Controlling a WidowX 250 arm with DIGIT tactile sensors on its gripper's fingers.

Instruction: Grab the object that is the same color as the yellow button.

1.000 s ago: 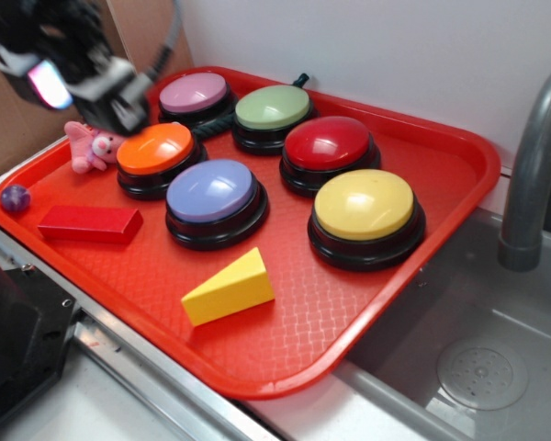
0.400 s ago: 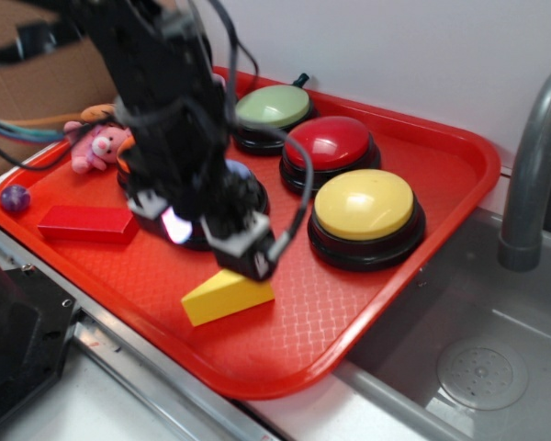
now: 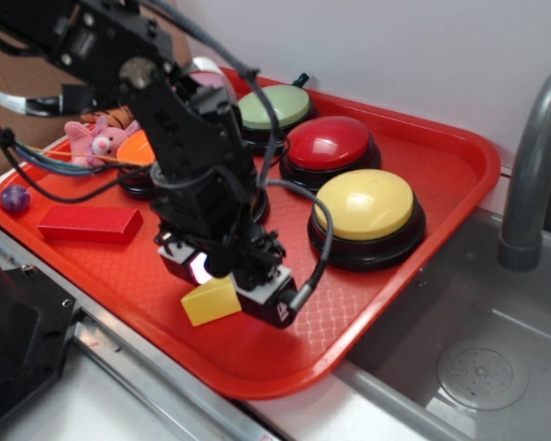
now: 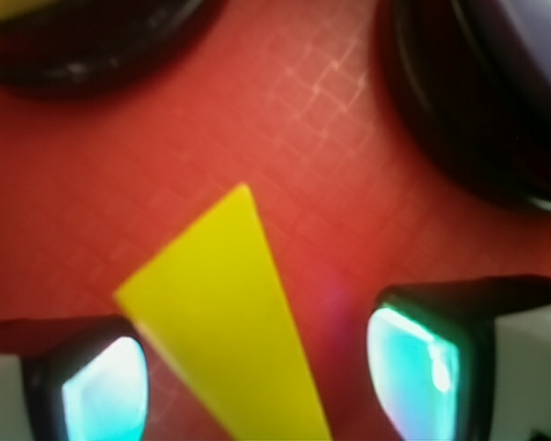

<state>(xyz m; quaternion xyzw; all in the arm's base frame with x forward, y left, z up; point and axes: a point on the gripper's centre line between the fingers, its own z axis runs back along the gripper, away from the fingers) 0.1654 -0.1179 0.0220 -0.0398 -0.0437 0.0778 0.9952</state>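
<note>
The object, a small yellow wedge block (image 3: 209, 300) (image 4: 228, 312), lies flat on the red tray (image 3: 441, 156). My gripper (image 3: 231, 285) (image 4: 257, 377) is low over it and open. The wedge sits between the two glowing pads (image 4: 106, 386), nearer the left one, with a gap of tray showing on the right side. The arm hides the wedge's thick end in the exterior view. The yellow button (image 3: 364, 205), a round dome on a black base, stands to the right of the gripper; only a sliver of it shows in the wrist view.
Red (image 3: 329, 142), green (image 3: 274, 107) and orange (image 3: 138, 147) buttons stand on the tray, more behind the arm. A red rectangular block (image 3: 90, 223), a pink plush (image 3: 96, 140) and a purple ball (image 3: 15, 197) lie at the left. Sink (image 3: 477, 367) and faucet (image 3: 533, 147) are at right.
The arm swung from the tray's far left corner to the wedge and came down. The gripper now straddles the wedge, which has not moved.
</note>
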